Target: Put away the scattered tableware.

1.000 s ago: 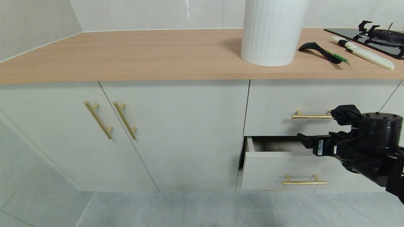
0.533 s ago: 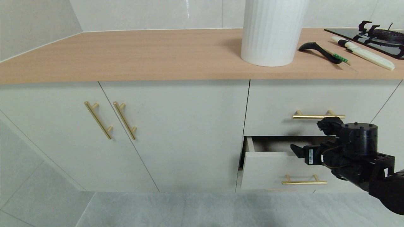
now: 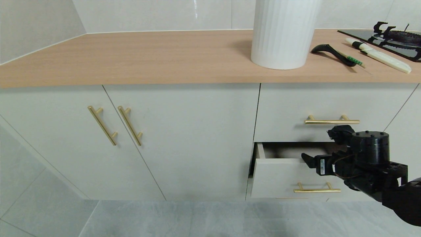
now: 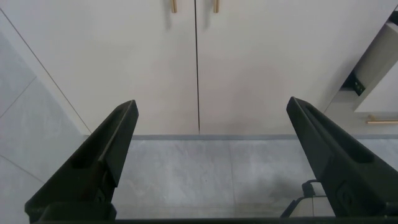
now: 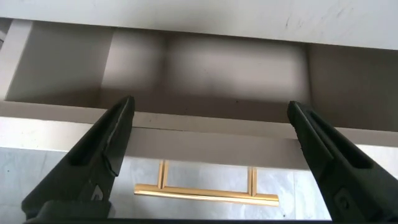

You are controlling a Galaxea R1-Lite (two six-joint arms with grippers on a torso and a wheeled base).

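On the wooden counter (image 3: 148, 56) at the right lie a black spoon (image 3: 331, 52), a thin green-banded stick (image 3: 354, 60) and a white knife (image 3: 380, 56). Below them the lower drawer (image 3: 279, 174) stands partly pulled out, and its inside (image 5: 205, 68) looks empty. My right gripper (image 3: 316, 144) is open, hovering just over the drawer's front edge (image 5: 205, 124) above its gold handle (image 5: 205, 194). Low near the floor, my left gripper (image 4: 211, 107) is also open with nothing in it, facing the cabinet doors (image 4: 199, 56).
A tall white ribbed container (image 3: 283, 33) stands on the counter left of the utensils. A black stove (image 3: 396, 37) is at the far right. The upper drawer (image 3: 329, 108) with its gold handle (image 3: 331, 121) is closed. Grey tile floor (image 3: 164, 217) lies below.
My right gripper has come down and to the left, from beside the upper drawer's handle to the open lower drawer's front edge. Nothing else has moved.
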